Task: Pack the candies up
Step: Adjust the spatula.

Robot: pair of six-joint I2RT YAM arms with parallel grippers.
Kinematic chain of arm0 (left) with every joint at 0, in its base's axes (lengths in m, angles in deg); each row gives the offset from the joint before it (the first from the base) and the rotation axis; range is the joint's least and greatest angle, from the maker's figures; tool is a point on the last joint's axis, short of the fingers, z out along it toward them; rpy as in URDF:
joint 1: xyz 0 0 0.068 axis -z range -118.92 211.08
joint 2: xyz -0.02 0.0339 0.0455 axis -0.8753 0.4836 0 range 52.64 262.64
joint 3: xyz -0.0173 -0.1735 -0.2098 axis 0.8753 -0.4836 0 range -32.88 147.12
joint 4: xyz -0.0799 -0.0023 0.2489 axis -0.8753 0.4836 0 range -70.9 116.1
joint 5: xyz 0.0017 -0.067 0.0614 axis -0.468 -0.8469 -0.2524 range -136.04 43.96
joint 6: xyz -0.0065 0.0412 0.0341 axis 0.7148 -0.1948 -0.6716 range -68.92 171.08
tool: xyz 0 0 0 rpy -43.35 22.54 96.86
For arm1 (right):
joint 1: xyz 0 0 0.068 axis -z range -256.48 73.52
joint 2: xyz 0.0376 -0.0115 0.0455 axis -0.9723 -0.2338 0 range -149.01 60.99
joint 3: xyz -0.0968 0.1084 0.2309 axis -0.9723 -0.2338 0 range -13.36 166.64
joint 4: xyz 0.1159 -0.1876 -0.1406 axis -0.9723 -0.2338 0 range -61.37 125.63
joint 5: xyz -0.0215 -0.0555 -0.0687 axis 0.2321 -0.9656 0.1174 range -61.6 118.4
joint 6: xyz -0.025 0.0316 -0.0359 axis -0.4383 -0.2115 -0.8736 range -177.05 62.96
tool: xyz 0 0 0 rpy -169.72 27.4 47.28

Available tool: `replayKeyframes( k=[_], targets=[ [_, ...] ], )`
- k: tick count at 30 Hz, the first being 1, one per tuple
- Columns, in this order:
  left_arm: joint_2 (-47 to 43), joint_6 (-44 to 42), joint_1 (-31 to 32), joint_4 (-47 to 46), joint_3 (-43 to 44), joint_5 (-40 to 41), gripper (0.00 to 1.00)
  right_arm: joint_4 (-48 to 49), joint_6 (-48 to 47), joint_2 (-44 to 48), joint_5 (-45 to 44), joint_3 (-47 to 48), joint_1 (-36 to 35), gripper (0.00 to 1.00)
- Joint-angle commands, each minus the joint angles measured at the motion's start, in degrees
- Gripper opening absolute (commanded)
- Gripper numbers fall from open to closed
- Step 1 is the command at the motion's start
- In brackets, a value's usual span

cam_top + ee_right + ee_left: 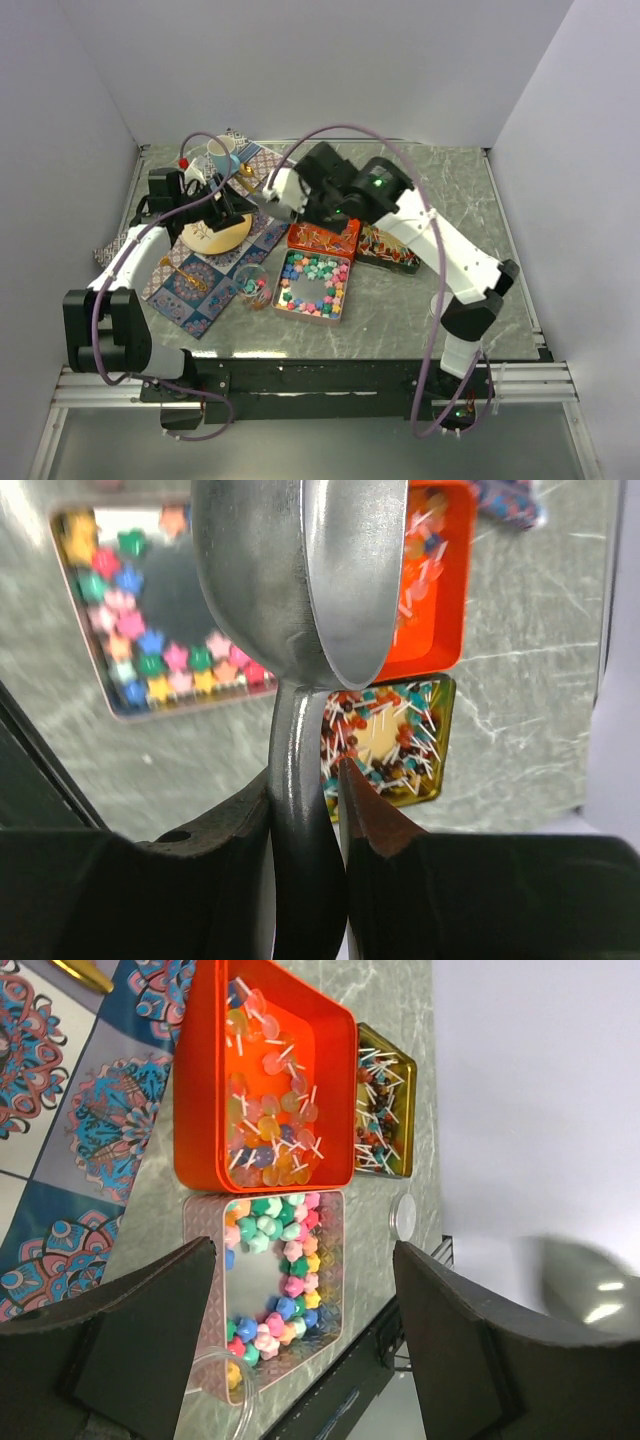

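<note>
Pastel star-like candies [313,283] ring the inside of a silver tin; they also show in the left wrist view [285,1260] and the right wrist view [150,655]. Small round lollipops [265,1110] fill an orange tin [323,237]. My right gripper [305,780] is shut on the handle of a silver scoop [300,570], held high above the tins; what the bowl holds is hidden. In the top view the right gripper [272,195] sits behind the orange tin. My left gripper [300,1360] is open and empty, raised over the plate [235,235].
A gold tin [388,248] of small stick sweets lies right of the orange tin. A small glass cup [252,288] with a few candies stands left of the silver tin. A patterned cloth [195,290] holds a blue cup [222,155] and gold spoons. A white cap [404,1216] lies near the table's front edge.
</note>
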Motion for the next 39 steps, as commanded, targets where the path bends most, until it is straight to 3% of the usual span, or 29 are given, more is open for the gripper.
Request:
replayKeyframes(
  k=[1, 6, 9, 10, 12, 13, 14, 15, 19, 23, 26, 31, 36, 39],
  targets=[
    [0.7, -1.1, 0.0, 0.2, 0.6, 0.9, 0.78, 5.6, 6.7, 3.4, 3.0, 1.4, 2.0, 0.00],
    [-0.4, -2.0, -1.9, 1.8, 6.9, 5.7, 0.81, 6.5, 3.3, 4.5, -1.2, -5.7, 2.9, 0.00],
    [-0.5, 1.1, -7.4, 2.8, 10.8, 5.8, 0.86, 10.0, -0.9, 7.2, -4.4, -11.5, 3.4, 0.00],
    [-0.1, 3.2, -11.0, 2.5, 11.4, 0.1, 0.88, 12.3, -2.4, 8.9, -5.6, -14.5, 3.4, 0.00],
    [2.7, 14.7, -14.0, -7.2, 10.1, -11.2, 0.85, 20.8, -9.4, 14.9, -10.6, -24.9, 2.7, 0.00],
    [3.7, 20.0, -14.4, -12.6, 9.1, -20.9, 0.84, 24.5, -12.0, 17.0, -12.8, -28.9, 2.1, 0.00],
    [4.9, 26.4, -14.4, -18.4, 8.5, -22.9, 0.83, 31.8, -14.6, 20.5, -14.6, -32.5, 1.9, 0.00],
    [5.0, 27.1, -14.0, -18.7, 8.2, -24.0, 0.81, 34.5, -18.6, 21.7, -15.3, -37.0, 1.8, 0.00],
    [6.5, 15.0, -7.8, -4.7, 10.7, -28.4, 0.74, 49.4, -27.9, 26.9, -17.4, -46.3, 1.3, 0.00],
    [5.1, 26.7, -3.2, -19.8, 2.1, -33.2, 0.69, 62.7, -35.6, 28.9, -17.5, -52.4, 0.7, 0.00],
    [4.5, 22.1, -0.9, -15.8, 3.0, -32.5, 0.70, 63.2, -37.5, 27.8, -16.8, -52.3, 0.7, 0.00],
    [5.2, 24.9, -0.3, -18.6, 2.7, -32.8, 0.71, 67.7, -42.9, 28.6, -16.2, -56.1, 0.1, 0.00],
    [6.0, 29.4, -0.3, -24.9, 2.8, -34.4, 0.69, 64.8, -41.9, 27.4, -17.1, -55.2, 0.1, 0.00],
    [6.9, 27.0, -0.3, -21.4, 4.2, -33.7, 0.69, 64.8, -42.2, 28.2, -16.6, -56.1, 0.0, 0.00]
  ],
)
